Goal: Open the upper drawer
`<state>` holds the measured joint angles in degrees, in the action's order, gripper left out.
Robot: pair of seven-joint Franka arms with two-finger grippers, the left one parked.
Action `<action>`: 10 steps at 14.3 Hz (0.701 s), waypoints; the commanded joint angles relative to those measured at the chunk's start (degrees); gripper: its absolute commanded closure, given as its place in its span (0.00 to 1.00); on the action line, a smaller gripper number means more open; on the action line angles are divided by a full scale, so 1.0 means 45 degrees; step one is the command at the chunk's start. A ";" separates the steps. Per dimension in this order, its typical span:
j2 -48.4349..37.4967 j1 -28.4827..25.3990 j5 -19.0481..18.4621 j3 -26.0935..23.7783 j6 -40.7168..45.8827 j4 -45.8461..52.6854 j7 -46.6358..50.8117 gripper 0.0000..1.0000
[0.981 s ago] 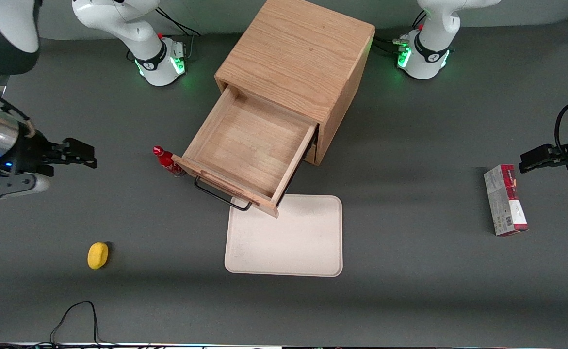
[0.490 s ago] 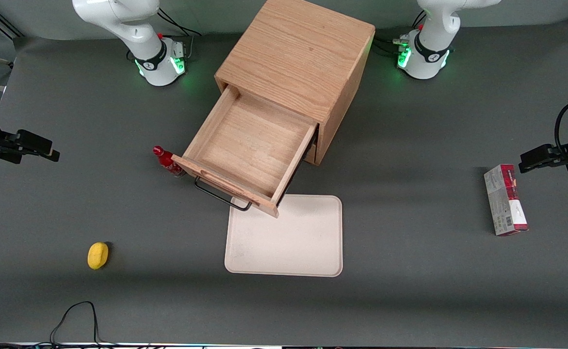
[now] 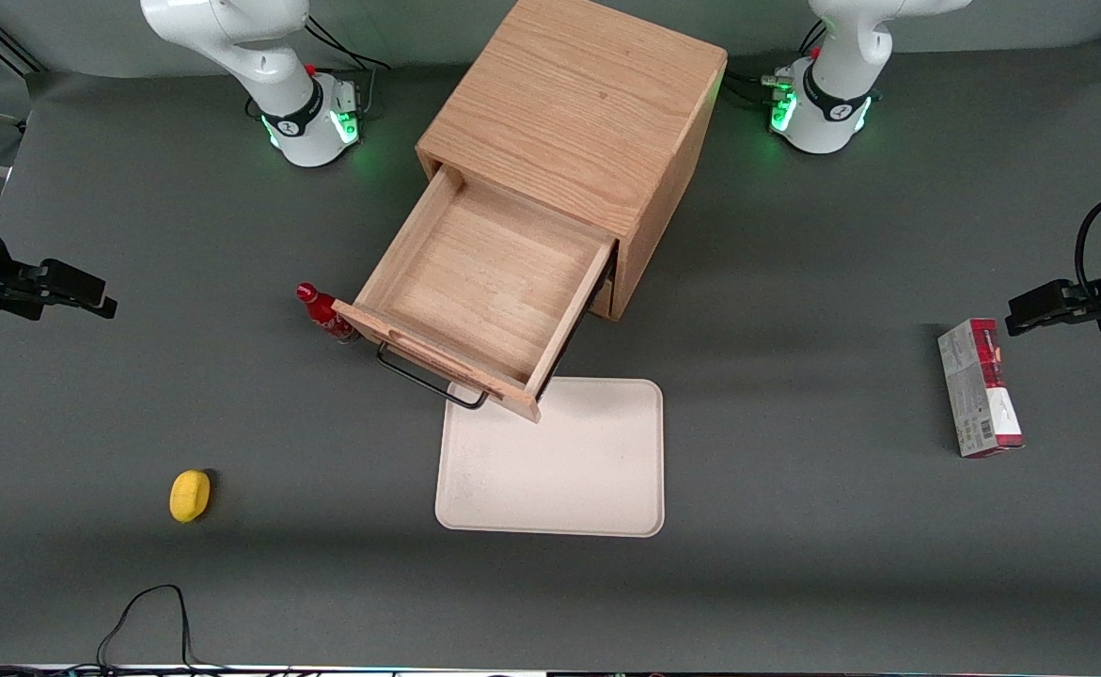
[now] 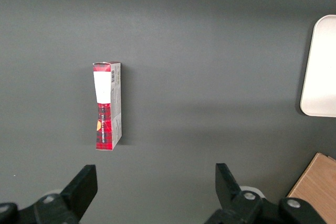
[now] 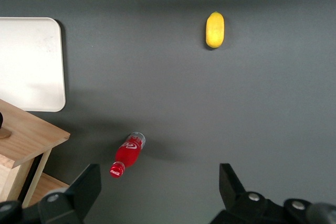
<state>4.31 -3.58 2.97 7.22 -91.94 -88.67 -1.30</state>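
The upper drawer (image 3: 484, 299) stands pulled well out of the oak cabinet (image 3: 574, 122) in the middle of the table (image 3: 794, 564), its bare wooden inside open to view and its thin black handle (image 3: 430, 381) overhanging one corner of the white tray (image 3: 555, 465), which lies nearer the front camera. A small red bottle (image 3: 324, 315) lies on its side just beside the drawer's front corner, toward the working arm's end. The gripper (image 3: 66, 291) hangs above the table far out at that same end, well apart from the drawer and touching nothing; its fingers (image 5: 84, 187) are spread wide with only bare table between them. A yellow lemon (image 3: 190, 495) sits nearer the front camera than the bottle. A red and grey carton (image 3: 978, 387) lies flat toward the parked arm's end.
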 commanded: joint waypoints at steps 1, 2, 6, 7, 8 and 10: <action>-0.0119 -0.0024 -0.0405 -0.0101 -0.0193 -0.0159 0.0230 0.00; -0.0119 -0.0025 -0.0444 -0.0101 -0.0310 -0.0198 0.0211 0.00; -0.0119 -0.0005 -0.0464 -0.0063 -0.0252 -0.0140 0.0230 0.00; -0.0099 -0.0005 -0.0464 -0.0062 -0.0252 -0.0101 0.0191 0.00; -0.0099 -0.0005 -0.0464 -0.0062 -0.0233 -0.0043 0.0171 0.00; -0.0099 -0.0005 -0.0464 -0.0062 -0.0213 0.0036 0.0210 0.00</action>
<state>4.34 -3.59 1.90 7.16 -92.41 -88.84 -1.30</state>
